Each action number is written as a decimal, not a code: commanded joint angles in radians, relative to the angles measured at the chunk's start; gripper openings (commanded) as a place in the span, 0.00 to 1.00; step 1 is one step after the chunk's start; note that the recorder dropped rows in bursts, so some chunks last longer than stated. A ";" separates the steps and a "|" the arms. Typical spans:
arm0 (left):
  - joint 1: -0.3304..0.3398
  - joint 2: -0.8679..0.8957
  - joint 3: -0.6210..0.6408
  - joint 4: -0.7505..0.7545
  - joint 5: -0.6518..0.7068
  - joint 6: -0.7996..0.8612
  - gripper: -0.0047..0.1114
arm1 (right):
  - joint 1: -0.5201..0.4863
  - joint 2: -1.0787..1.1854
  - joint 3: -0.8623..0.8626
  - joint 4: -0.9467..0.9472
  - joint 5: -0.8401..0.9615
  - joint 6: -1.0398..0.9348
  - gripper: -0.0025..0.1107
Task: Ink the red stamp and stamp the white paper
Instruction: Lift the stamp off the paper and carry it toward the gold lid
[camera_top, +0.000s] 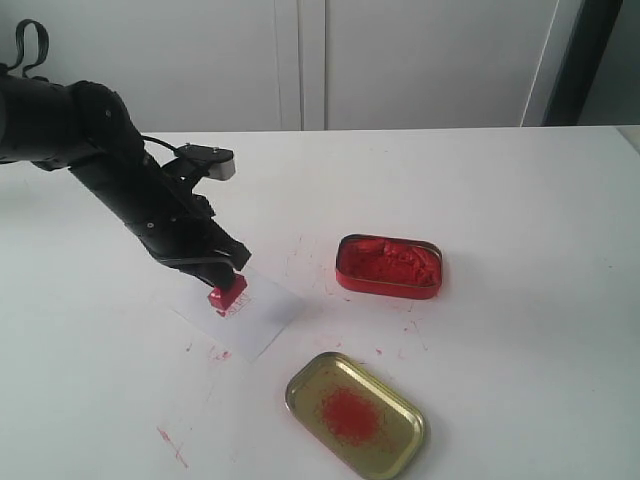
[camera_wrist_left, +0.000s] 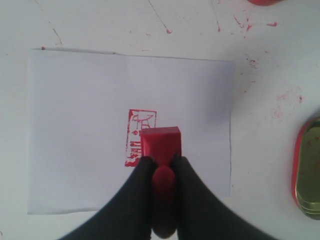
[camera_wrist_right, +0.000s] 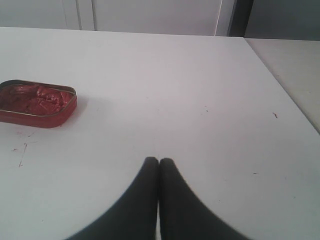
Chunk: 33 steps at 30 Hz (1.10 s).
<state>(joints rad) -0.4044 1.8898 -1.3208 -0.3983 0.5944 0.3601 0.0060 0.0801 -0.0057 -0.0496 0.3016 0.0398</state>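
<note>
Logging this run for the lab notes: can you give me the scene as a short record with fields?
left gripper: shut on the red stamp
red stamp: over the white paper, beside the imprint; contact unclear
imprint: red, on the white paper
ink tin: open, right of the white paper in exterior view
gold lid: off, red smear inside
right gripper: shut, empty

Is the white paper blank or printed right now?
Printed. A red rectangular imprint shows on the white paper, partly hidden in the left wrist view by the red stamp that the left claw grips.
</note>
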 joint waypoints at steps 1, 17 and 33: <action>0.003 -0.015 0.005 -0.013 0.022 0.008 0.04 | -0.006 -0.002 0.006 -0.001 -0.012 0.002 0.02; 0.046 -0.017 0.005 -0.111 0.065 0.035 0.04 | -0.006 -0.002 0.006 -0.001 -0.012 0.002 0.02; 0.172 -0.017 0.007 -0.461 0.304 0.325 0.04 | -0.006 -0.002 0.006 -0.001 -0.012 0.002 0.02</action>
<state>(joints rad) -0.2348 1.8898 -1.3208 -0.8366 0.8293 0.6597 0.0060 0.0801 -0.0057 -0.0496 0.3016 0.0398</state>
